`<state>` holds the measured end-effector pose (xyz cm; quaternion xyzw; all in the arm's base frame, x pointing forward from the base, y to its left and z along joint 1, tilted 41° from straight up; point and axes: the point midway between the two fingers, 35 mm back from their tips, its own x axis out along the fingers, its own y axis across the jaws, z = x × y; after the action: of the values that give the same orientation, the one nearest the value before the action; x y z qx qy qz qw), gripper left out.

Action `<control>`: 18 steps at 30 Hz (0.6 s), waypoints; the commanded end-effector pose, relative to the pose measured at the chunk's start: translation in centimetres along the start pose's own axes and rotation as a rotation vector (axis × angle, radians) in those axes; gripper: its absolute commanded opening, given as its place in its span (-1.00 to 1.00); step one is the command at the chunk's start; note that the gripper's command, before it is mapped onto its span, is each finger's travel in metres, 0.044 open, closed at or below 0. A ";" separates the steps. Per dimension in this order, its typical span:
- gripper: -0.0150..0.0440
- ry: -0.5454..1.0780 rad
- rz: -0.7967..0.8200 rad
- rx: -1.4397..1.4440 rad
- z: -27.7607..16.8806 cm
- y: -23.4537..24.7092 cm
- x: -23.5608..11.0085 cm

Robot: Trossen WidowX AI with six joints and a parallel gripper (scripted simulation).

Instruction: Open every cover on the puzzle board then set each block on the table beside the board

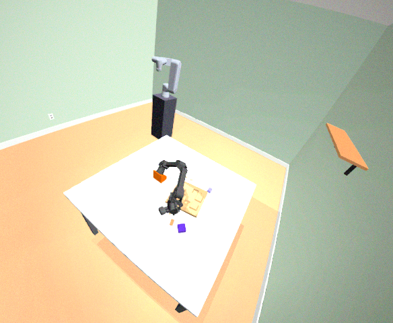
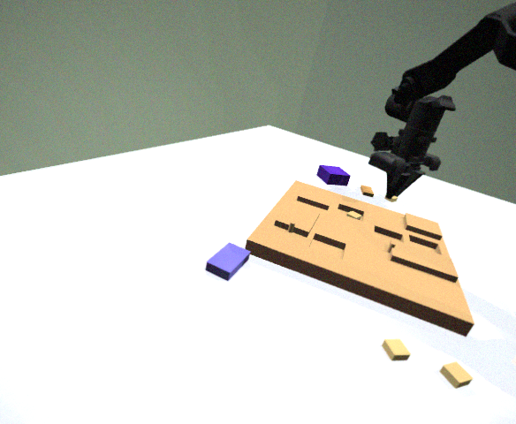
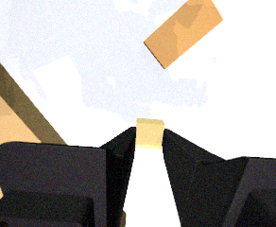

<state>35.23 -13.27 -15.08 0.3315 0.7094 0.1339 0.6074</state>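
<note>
The tan puzzle board [image 2: 363,278] [image 1: 194,200] [image 3: 0,125] lies on the white table [image 2: 112,319]. Its wells show as dark slots, and one well holds a small tan block [image 2: 353,214]. My gripper [image 2: 391,196] [image 3: 149,140] [image 1: 162,210] is shut on a small tan block [image 2: 390,199] [image 3: 149,129]. It holds the block low over the table, just past the board's far edge. An orange block [image 2: 367,190] [image 3: 182,33] [image 1: 171,222] lies on the table close ahead of the fingers.
A dark purple block [image 2: 333,174] [image 1: 181,227] lies beyond the board. A light purple block [image 2: 227,261] [image 1: 209,190] lies at its left corner. Two tan blocks [image 2: 396,349] [image 2: 455,374] lie in front. A grey arm on a dark pedestal [image 1: 163,111] stands behind the table.
</note>
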 end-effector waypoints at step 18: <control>0.40 0.002 0.001 0.000 -0.2 0.1 1.7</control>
<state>34.91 -12.03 -16.33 0.3324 0.7098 0.1347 0.6063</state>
